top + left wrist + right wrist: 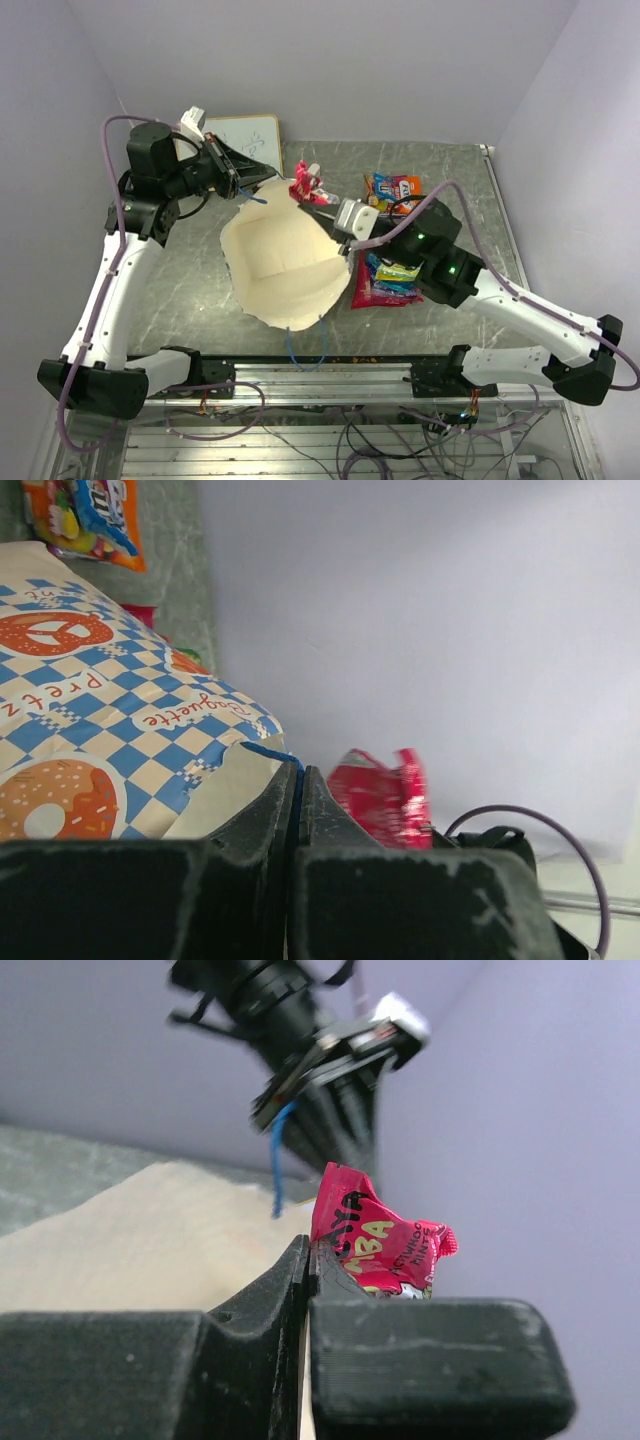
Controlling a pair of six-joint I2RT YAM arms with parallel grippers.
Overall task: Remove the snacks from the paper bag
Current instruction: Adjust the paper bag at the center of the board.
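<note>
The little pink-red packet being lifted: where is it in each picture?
Top external: pink-red packet, upper centre, by the paper bag's far rim.
Left wrist: packet low, right of centre.
Right wrist: packet centre, slightly right.
Shared landmark: blue cord handle, left of it everywhere.
</note>
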